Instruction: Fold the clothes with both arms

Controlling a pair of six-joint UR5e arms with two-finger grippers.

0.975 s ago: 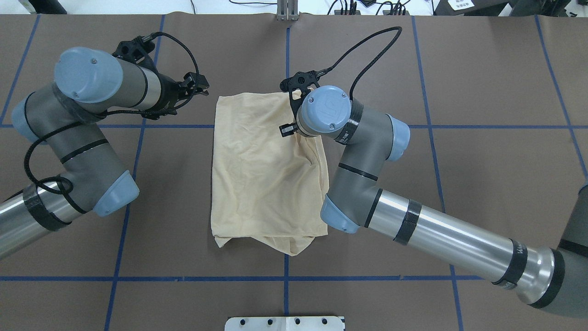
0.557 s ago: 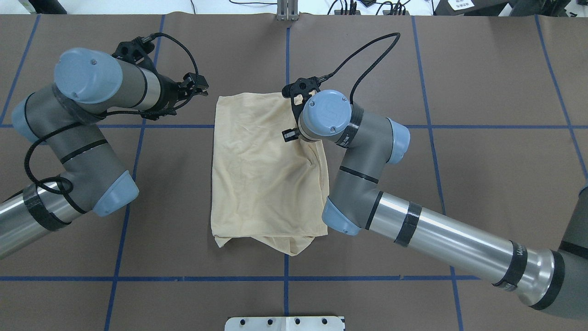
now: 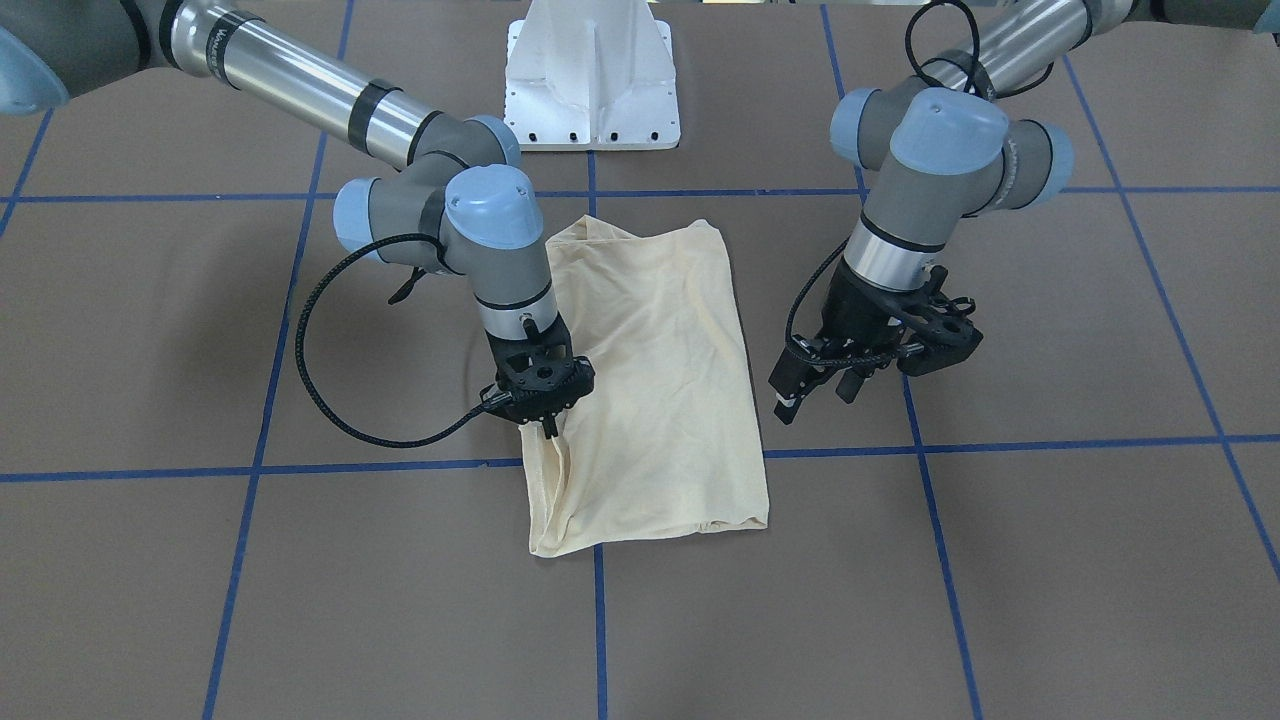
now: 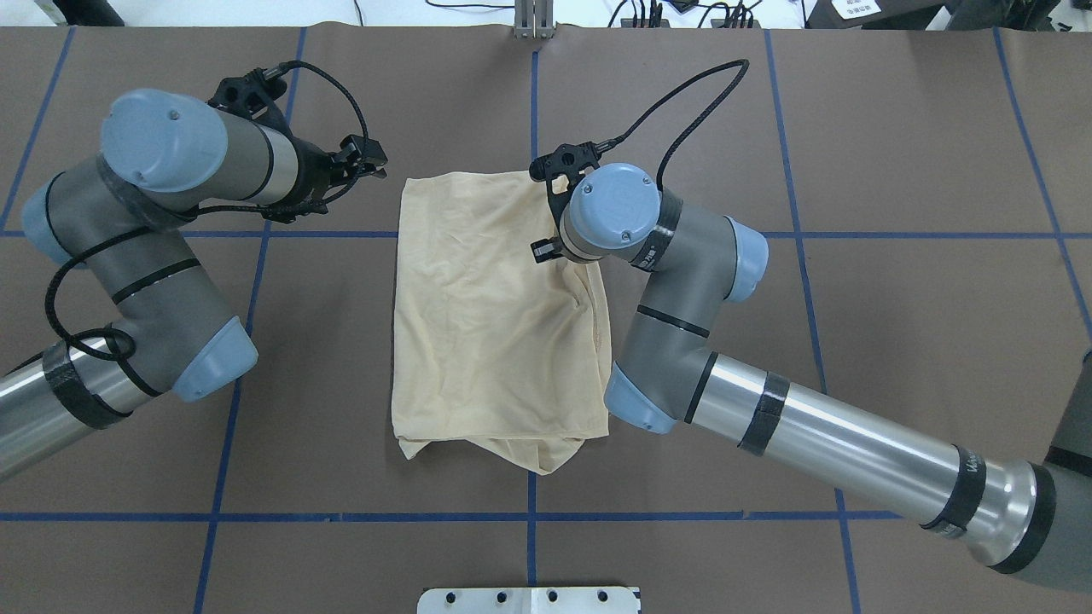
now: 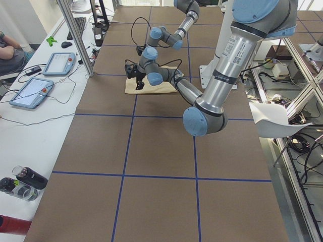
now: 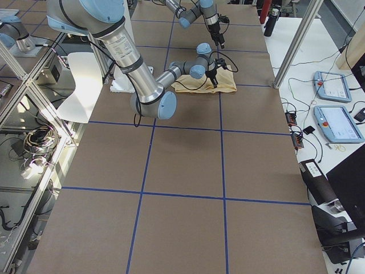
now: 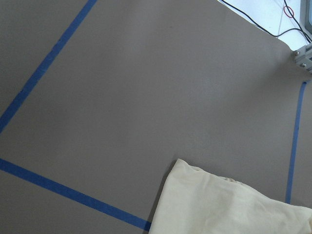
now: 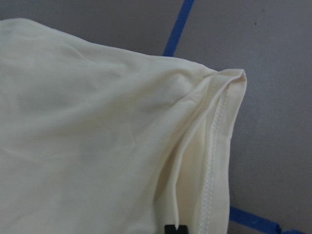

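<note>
The clothes are one pale cream-yellow shirt [image 3: 660,380] [image 4: 486,324], lying folded into an upright rectangle at the table's middle. No print shows. My right gripper [image 3: 548,428] stands on the shirt's far right edge and is shut on a pinched ridge of cloth. In the right wrist view that fold runs down to a black fingertip [image 8: 175,229] beside the stitched hem. The right wrist hides this gripper from overhead. My left gripper [image 3: 815,395] [image 4: 368,162] hovers open over bare table, just off the shirt's far left corner [image 7: 229,209].
Brown table cover [image 3: 300,600] carries a grid of blue tape lines [image 3: 300,468]. The white pedestal base [image 3: 592,80] stands at the robot's side. Tablets [image 5: 58,63] and bottles [image 5: 20,181] lie on the white bench, where a person's arm [image 5: 7,48] shows.
The right wrist has shifted slightly to the overhead view's right and a little nearer the robot, still on the shirt's edge. The left arm has not moved.
</note>
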